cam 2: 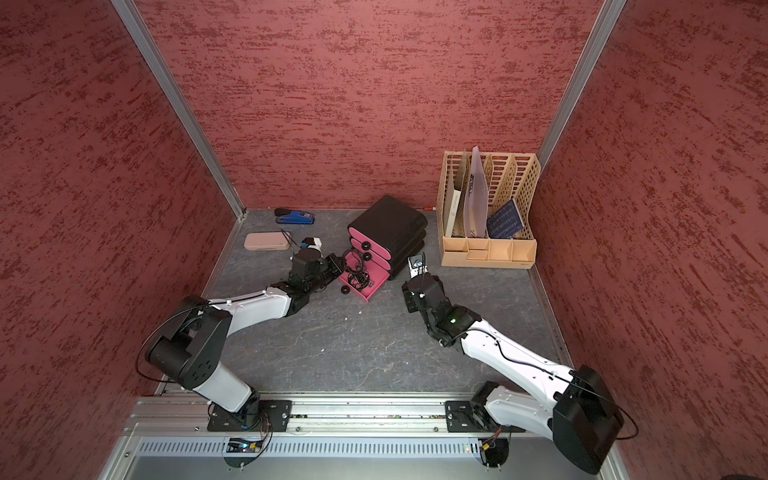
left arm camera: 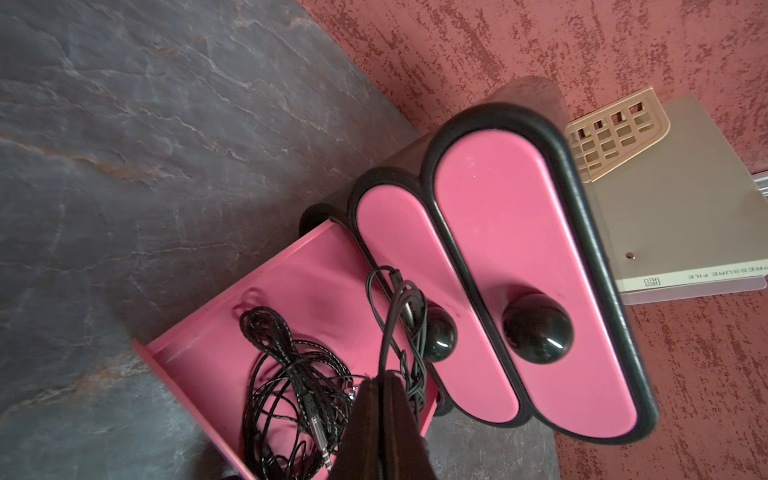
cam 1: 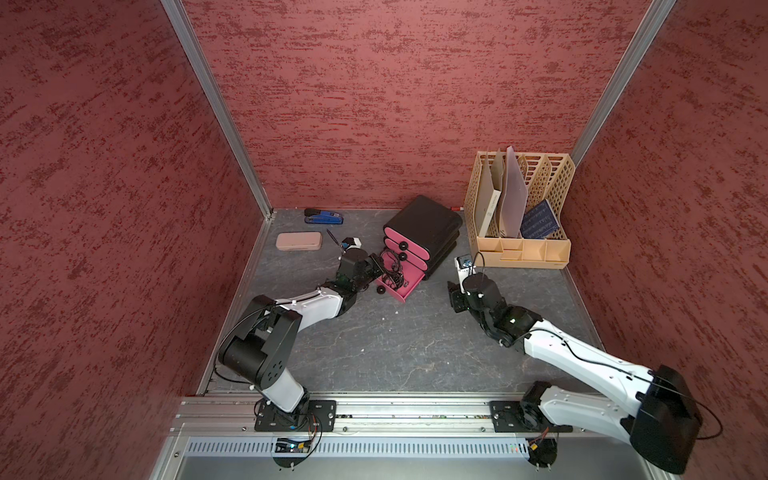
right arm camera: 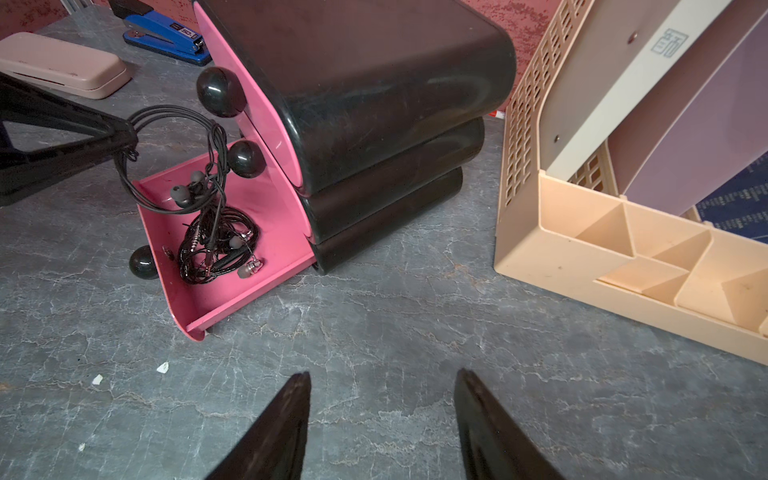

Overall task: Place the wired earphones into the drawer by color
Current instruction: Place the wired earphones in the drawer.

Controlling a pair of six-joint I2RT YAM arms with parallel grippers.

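Note:
A black cabinet (cam 1: 432, 220) has pink drawer fronts, and its bottom drawer (right arm camera: 253, 299) is pulled open. My left gripper (right arm camera: 124, 137) is shut on the cable of a black set of wired earphones (right arm camera: 174, 120). This set hangs over the open drawer, with its earbuds (right arm camera: 183, 193) dangling inside and its cable running past the middle drawer's knob (left arm camera: 438, 338). A second black bundle (left arm camera: 291, 374) lies on the drawer floor. In both top views the left gripper (cam 1: 379, 266) (cam 2: 338, 262) is at the drawer's left side. My right gripper (right arm camera: 382, 374) is open and empty above bare table, right of the drawer.
A beige file organizer (cam 1: 519, 249) with folders stands at the back right, close to the cabinet. A blue stapler (cam 1: 324, 217) and a beige case (cam 1: 298, 241) lie at the back left. Small white scraps (right arm camera: 163, 367) dot the table in front of the drawer.

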